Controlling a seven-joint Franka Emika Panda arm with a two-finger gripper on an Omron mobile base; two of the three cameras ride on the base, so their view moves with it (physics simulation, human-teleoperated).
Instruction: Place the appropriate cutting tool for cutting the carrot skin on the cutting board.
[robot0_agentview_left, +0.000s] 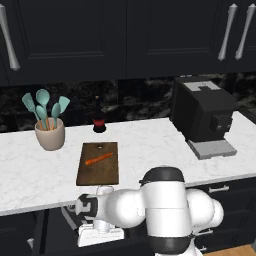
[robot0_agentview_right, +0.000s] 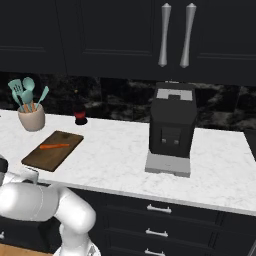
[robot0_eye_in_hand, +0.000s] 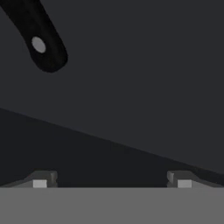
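the carrot (robot0_agentview_left: 98, 159) lay across the dark wooden cutting board (robot0_agentview_left: 98, 173) on the white marble counter (robot0_agentview_left: 150, 150), and i couldn't spot the peeler anywhere. the gripper (robot0_eye_in_hand: 112, 179) sat low in front of the counter with fingers spread wide and nothing between them, a black knife handle (robot0_eye_in_hand: 43, 41) lying just ahead on a dark surface.

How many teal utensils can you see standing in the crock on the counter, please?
5 teal utensils, all upright in the beige crock left of the cutting board; more may be hidden behind them.
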